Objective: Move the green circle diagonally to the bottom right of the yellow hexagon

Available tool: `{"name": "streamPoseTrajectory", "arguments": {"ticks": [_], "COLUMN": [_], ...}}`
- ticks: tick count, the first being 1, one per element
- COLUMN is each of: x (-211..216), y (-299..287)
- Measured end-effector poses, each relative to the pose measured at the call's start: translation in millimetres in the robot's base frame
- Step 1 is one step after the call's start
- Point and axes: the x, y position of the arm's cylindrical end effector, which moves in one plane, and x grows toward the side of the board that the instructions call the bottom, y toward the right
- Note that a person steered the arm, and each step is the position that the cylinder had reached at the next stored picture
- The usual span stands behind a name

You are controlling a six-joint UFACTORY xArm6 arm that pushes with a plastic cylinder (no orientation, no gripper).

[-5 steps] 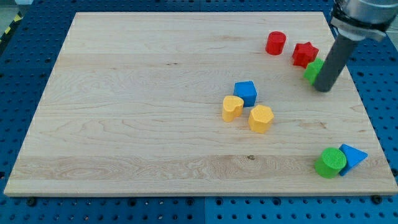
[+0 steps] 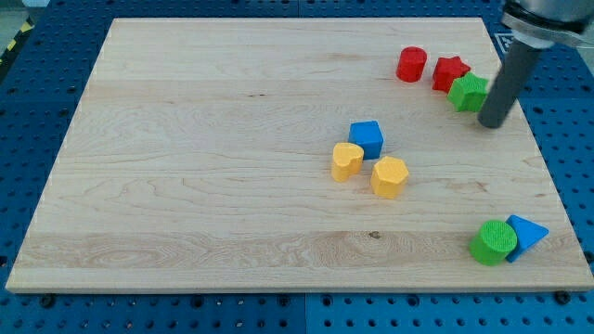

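The green circle (image 2: 493,243) lies near the view's bottom right corner of the wooden board (image 2: 186,186), touching a blue triangle (image 2: 527,231) on its right. The yellow hexagon (image 2: 390,176) sits near the board's middle, up and to the left of the green circle. My tip (image 2: 493,123) is at the view's upper right, far above the green circle. It stands just right of and below another green block (image 2: 469,93). The rod's side is close against that block.
A red star (image 2: 451,72) touches the upper green block's left side, with a red cylinder (image 2: 412,64) further left. A blue cube (image 2: 368,139) and a second yellow block (image 2: 347,160) cluster with the hexagon. The board's right edge is close to my tip.
My tip has moved a little right and up. The upper green block and the red star have shifted slightly toward the view's top. The green circle has not moved.
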Motion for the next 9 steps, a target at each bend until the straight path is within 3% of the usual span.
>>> {"name": "streamPoseTrajectory", "arguments": {"ticks": [3, 4, 7, 8, 9], "x": [160.0, 190.5, 184.1, 156.4, 156.8], "y": [39.4, 36.0, -82.3, -90.4, -90.4]}}
